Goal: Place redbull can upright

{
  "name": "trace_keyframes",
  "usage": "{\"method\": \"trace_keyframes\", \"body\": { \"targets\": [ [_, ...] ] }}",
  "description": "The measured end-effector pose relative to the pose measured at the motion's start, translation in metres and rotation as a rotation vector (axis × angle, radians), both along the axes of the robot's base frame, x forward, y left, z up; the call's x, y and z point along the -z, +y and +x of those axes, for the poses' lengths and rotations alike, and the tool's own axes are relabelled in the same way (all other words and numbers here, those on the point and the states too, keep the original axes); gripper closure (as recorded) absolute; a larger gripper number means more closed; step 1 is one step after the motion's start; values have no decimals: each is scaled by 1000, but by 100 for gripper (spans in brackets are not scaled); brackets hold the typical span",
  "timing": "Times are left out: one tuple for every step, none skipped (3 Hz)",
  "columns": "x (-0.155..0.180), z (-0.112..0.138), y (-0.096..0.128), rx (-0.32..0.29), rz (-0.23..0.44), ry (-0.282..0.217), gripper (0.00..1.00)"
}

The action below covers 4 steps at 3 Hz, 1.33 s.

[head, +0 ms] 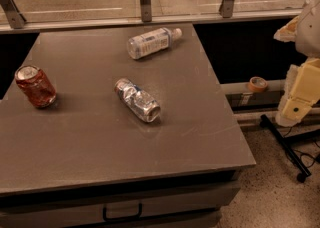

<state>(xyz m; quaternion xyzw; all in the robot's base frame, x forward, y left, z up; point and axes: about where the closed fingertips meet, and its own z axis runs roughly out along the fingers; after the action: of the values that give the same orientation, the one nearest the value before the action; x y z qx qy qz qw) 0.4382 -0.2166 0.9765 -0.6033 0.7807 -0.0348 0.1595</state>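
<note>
So the redbull can (137, 100) is lying on its side about mid-table (100, 147), dented, with one end aimed far-left and the other near-right, so the standing-up job isn't done yet. The gripper (295, 106) is off past the table's right edge, over the floor and well apart from the can. It clearly has no hold on it, and it's set fully open. The red can (35, 86) sits by the left edge and the bottle (151, 42) lies near the far edge. Neither crowds the can, so I reckon the approach is open.
</note>
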Motion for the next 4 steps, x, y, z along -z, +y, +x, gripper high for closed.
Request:
{"method": "trace_keyframes", "body": {
  "targets": [
    [0,0,0,0,0,0,0],
    [-2,1,5,24,23,-4,0],
    [-3,2,21,77,80,2,0],
    [4,8,68,141,173,29,0]
  ]
}}
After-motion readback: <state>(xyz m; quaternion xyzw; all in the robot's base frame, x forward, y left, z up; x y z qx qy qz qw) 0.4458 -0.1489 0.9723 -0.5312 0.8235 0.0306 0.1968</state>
